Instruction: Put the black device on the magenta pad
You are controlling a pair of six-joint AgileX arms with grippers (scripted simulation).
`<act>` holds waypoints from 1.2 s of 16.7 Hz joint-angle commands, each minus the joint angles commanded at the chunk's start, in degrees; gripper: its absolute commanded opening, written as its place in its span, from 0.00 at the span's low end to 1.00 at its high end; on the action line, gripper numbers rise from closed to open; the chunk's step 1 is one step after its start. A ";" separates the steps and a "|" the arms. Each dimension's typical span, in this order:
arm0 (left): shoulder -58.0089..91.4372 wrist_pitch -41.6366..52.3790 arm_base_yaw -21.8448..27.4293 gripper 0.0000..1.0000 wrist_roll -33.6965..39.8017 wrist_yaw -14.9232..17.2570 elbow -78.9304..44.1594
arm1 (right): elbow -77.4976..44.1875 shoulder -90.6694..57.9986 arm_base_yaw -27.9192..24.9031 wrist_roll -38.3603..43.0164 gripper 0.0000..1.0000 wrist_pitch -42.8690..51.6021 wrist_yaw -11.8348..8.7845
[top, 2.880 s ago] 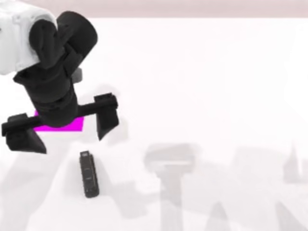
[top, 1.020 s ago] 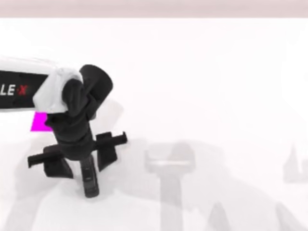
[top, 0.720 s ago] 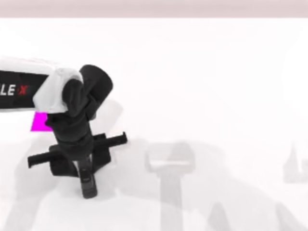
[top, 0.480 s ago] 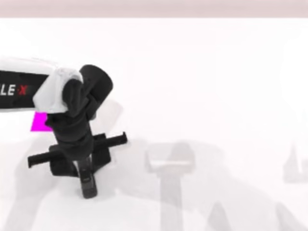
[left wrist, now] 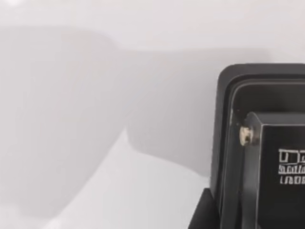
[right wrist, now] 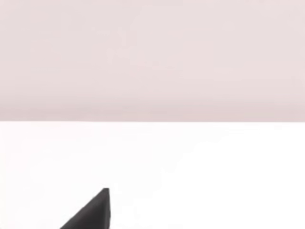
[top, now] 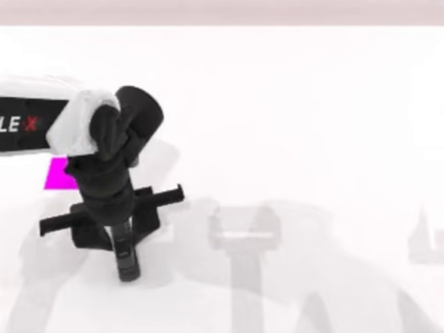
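The left gripper (top: 118, 232) sits low over the table's left side, its fingers drawn in tight around the upper end of the black device (top: 127, 260), which pokes out below the crossbar toward the near edge. A second ago those fingers stood spread on either side of the bar; since then they have come together on it, and over the last half second the whole wrist has shifted slightly up the top view, the device moving with it. That suggests the grasp has taken and the lift is just starting, though from above I cannot tell for sure whether the bar has left the table.

In the left wrist view the black device (left wrist: 267, 157) fills the corner close to the camera, its grey markings legible, with bare table beyond.

The magenta pad (top: 59, 175) lies just behind the gripper toward the far left, mostly hidden under the arm, only a small patch showing. Device and pad are near but apart, so the carry should be short.

The right arm is parked out of the top view.
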State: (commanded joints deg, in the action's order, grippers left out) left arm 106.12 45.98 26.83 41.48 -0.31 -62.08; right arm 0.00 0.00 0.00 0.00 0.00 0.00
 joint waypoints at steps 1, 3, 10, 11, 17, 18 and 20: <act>-0.63 1.97 -0.07 0.00 0.09 -0.01 -1.34 | 0.00 0.00 0.00 0.00 1.00 0.00 0.00; -2.29 7.27 -0.30 0.00 0.26 -0.04 -4.50 | 0.00 0.00 0.00 0.00 1.00 0.00 0.00; -7.40 20.18 -0.90 0.00 0.28 0.00 -12.61 | 0.00 0.00 0.00 0.00 1.00 0.00 0.00; -7.40 20.18 -0.90 0.00 0.28 0.00 -12.61 | 0.00 0.00 0.00 0.00 1.00 0.00 0.00; -4.59 21.22 -1.96 0.00 4.18 -0.02 -15.82 | 0.00 0.00 0.00 0.00 1.00 0.00 0.00; -3.17 21.86 -2.81 0.00 6.71 -0.02 -17.69 | 0.00 0.00 0.00 0.00 1.00 0.00 0.00; 0.16 23.32 -5.00 0.00 13.54 -0.02 -22.08 | 0.00 0.00 0.00 0.00 1.00 0.00 0.00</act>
State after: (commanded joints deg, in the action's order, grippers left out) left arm 106.28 69.30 21.82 55.02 -0.33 -84.16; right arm 0.00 0.00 0.00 0.00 0.00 0.00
